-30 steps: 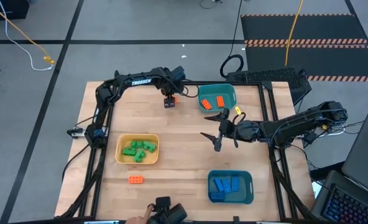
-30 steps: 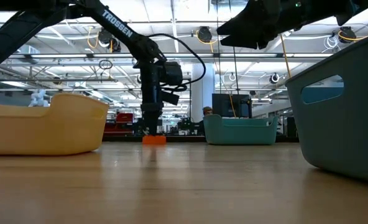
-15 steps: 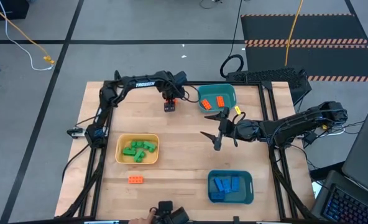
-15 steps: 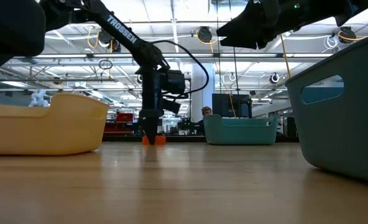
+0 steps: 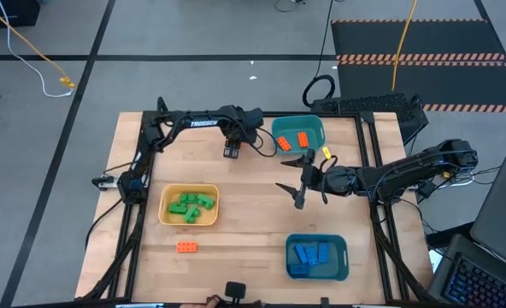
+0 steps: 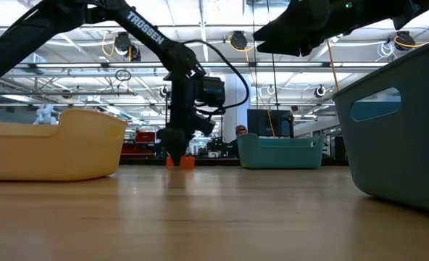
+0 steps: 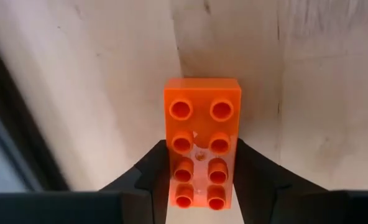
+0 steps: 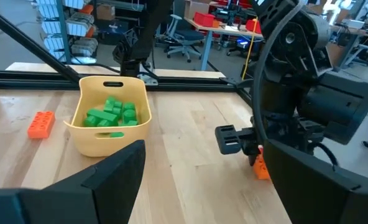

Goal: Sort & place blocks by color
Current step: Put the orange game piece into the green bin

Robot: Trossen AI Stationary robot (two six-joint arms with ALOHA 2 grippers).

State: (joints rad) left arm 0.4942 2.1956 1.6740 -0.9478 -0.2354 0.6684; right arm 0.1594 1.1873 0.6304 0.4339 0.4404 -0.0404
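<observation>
Reading "TROSSEN", left arm (image 5: 203, 122) w/ claw (image 7: 201, 180) gripping orange block (image 7: 201, 140).

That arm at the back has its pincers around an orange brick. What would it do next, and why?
Probably lift it. The left end effector has its fingers against both sides of the orange brick, which still lies on the table. The teal tray beside it already holds orange bricks, so it likely goes there.
</observation>
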